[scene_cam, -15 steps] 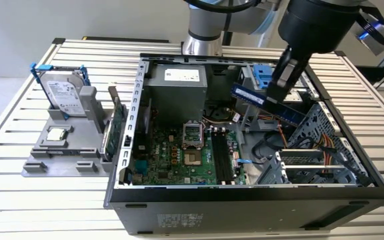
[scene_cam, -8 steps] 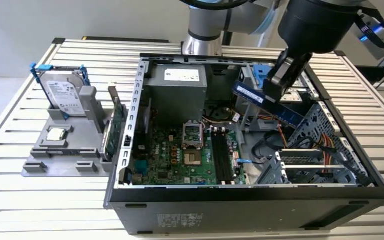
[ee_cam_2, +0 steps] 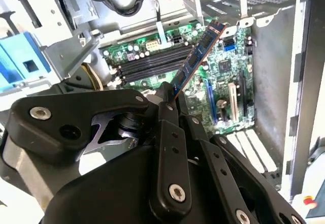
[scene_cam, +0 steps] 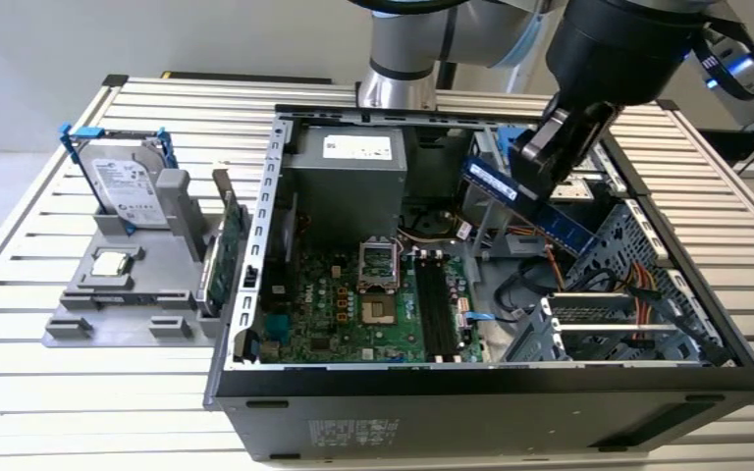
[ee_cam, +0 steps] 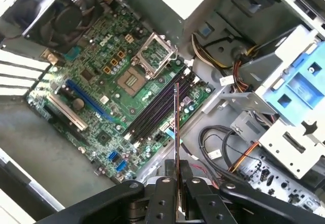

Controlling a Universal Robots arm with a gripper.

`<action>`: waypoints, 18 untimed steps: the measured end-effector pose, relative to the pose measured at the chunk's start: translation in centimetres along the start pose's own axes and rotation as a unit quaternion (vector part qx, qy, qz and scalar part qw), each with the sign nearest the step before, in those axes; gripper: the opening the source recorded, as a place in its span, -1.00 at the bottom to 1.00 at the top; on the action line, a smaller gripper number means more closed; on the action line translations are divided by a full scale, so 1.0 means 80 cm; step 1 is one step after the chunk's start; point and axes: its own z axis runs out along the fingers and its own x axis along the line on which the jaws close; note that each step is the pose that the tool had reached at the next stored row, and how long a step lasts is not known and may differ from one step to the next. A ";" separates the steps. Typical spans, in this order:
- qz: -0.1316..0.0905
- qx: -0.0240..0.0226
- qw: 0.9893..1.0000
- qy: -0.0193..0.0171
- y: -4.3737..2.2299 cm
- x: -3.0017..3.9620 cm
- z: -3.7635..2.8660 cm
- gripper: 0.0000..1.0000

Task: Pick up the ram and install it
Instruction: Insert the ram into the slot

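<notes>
The ram (scene_cam: pixel 554 218) is a thin blue stick held tilted in the air above the open computer case (scene_cam: pixel 482 388), toward the exterior view's right. My gripper (scene_cam: pixel 532 167) is shut on its middle. In the second wrist view the ram (ee_cam_2: pixel 197 56) sticks out from the gripper (ee_cam_2: pixel 170 94) toward the green motherboard (ee_cam_2: pixel 223 66). In the first wrist view the ram (ee_cam: pixel 176 127) shows edge-on, rising from the gripper (ee_cam: pixel 176 181) over the black memory slots (ee_cam: pixel 157 107). The memory slots (scene_cam: pixel 436 304) lie well below the ram and hold nothing.
A silver hard drive with blue rails (scene_cam: pixel 129 182) and a green card on edge (scene_cam: pixel 227 255) stand on a grey fixture (scene_cam: pixel 129 314) left of the case. Inside are a power supply (scene_cam: pixel 345 167), cables (scene_cam: pixel 573 270) and a blue drive bracket (ee_cam: pixel 304 82).
</notes>
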 end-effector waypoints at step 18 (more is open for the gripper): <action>0.151 -0.004 0.988 -0.005 0.0000 0.0000 0.0001 -1.00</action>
